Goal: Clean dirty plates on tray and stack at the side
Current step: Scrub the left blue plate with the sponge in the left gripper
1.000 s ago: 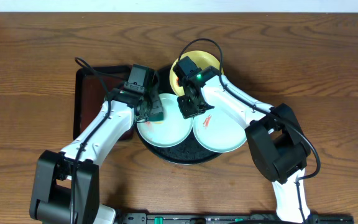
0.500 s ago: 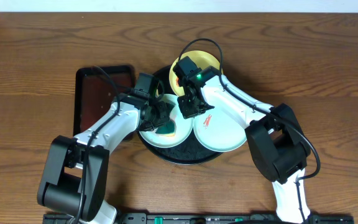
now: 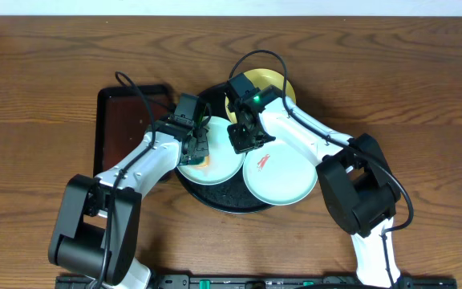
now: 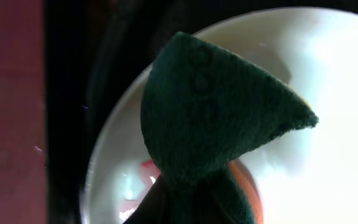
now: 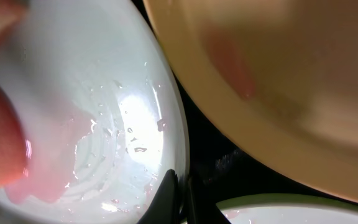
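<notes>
Overhead: left fingers (image 3: 196, 148) pinching green sponge (image 4: 216, 118) on mint plate (image 3: 220, 165), left side of tray (image 3: 215, 200); right fingers (image 5: 169, 198) pressed together at plate rim.

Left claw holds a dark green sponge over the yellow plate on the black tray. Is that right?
No. The left claw holds the dark green sponge over a mint-white plate, not the yellow plate, on the black tray. The left wrist view shows it.
</notes>
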Robot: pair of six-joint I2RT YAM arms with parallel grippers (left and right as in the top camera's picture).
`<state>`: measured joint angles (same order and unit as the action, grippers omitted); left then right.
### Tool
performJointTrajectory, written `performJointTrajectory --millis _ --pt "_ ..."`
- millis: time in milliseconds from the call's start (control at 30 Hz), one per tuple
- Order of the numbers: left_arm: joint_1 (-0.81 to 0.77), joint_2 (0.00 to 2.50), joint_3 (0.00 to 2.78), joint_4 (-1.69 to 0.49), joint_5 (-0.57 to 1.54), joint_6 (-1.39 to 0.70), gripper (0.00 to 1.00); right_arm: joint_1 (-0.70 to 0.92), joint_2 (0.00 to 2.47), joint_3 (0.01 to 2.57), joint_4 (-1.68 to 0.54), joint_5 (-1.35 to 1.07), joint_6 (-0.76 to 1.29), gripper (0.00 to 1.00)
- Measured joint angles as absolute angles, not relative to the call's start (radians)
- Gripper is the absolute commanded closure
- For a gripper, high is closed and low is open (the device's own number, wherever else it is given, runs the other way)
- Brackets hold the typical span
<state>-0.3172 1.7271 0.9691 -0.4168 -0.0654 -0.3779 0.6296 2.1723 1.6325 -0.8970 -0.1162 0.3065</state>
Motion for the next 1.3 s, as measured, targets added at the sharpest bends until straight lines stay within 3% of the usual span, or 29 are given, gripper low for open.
performJointTrajectory --millis 533,700,900,1300 --pt "-0.303 1.686 0.965 -0.257 -0.180 -0.176 0.93 0.629 2.172 1.635 -0.904 -0.112 0.307 0.99" --pt "-0.285 1.613 0.965 -0.190 -0.033 -0.172 0.92 0.628 2.172 1.635 -0.905 -0.092 0.306 0.99" --pt "-0.289 1.620 0.965 -0.255 0.149 -0.238 0.93 0.628 2.172 1.635 -0.907 -0.079 0.303 0.99" --pt "-0.288 1.704 0.955 -0.324 0.181 -0.257 0.92 0.628 2.172 1.635 -0.901 -0.078 0.303 0.99"
